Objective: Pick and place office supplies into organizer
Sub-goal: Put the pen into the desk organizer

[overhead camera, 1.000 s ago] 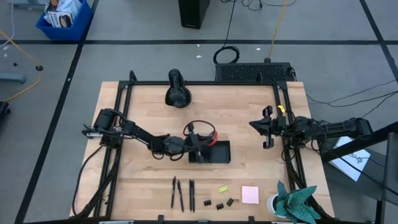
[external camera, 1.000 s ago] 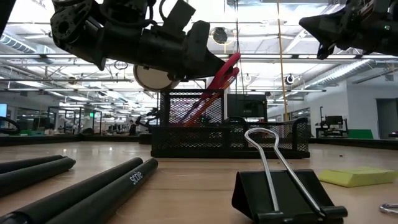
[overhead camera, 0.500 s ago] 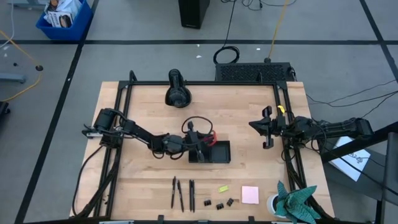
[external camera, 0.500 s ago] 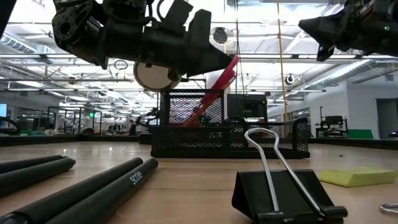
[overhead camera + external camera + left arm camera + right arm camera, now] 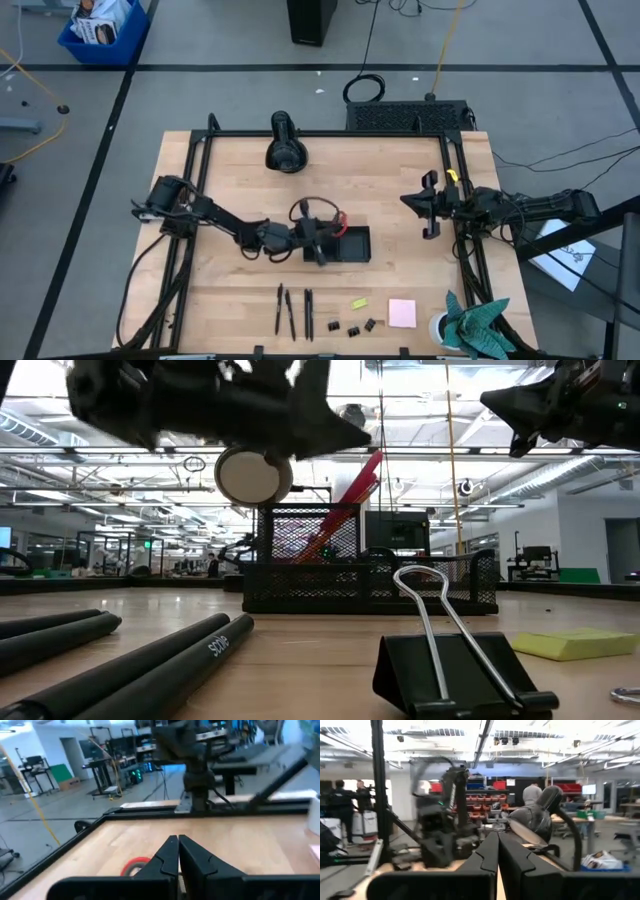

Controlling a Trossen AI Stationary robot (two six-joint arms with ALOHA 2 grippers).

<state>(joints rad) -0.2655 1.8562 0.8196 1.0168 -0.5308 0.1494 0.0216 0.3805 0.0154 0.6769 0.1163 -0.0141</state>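
The black mesh organizer [image 5: 352, 246] [image 5: 420, 585] stands mid-table. The red-handled scissors [image 5: 341, 221] [image 5: 362, 478] stand blades-down in its tall cup, with the handles leaning out over the rim. My left gripper [image 5: 324, 243] [image 5: 178, 838] is shut. It hovers over the organizer's left end, just above and beside the red handle [image 5: 135, 866]. Black pens [image 5: 290, 312] [image 5: 150, 670], binder clips [image 5: 352, 328] [image 5: 450, 660], a yellow-green piece [image 5: 359, 303] and a pink pad [image 5: 402, 313] lie near the table's near edge. My right gripper [image 5: 406, 200] [image 5: 497, 835] waits shut at the right side.
A black rounded device [image 5: 286, 145] lies at the far edge. A teal potted plant [image 5: 478, 322] sits at the near right corner. Black frame rails [image 5: 196, 200] run along both table sides. Bare wood lies between the organizer and the right arm.
My left gripper has risen a little from beside the scissors' red handle, and it is blurred with motion in the low view. The scissors have stayed leaning in the organizer's cup.
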